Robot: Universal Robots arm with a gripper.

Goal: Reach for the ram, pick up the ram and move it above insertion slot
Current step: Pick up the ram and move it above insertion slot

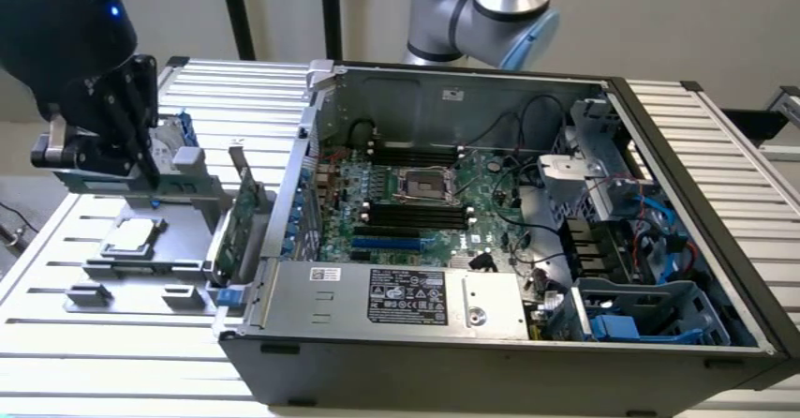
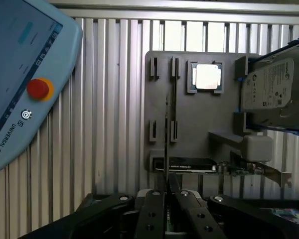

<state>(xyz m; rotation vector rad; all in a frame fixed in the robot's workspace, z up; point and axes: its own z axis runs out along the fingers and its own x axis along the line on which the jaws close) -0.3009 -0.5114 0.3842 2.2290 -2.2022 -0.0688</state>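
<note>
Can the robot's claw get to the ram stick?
Yes. The claw already holds the ram, lifted up out of the grey holder.

The expansion card (image 1: 245,214) stands upright between the grey holder (image 1: 187,240) and case wall (image 1: 303,170); cables (image 1: 531,170) crowd the memory slots (image 1: 413,214).

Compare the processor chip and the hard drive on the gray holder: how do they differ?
The processor chip is small and square; the hard drive is far larger and oblong. The chip's top is plain shiny metal; the drive's carries a printed label. Both sit on the gray holder.
</note>
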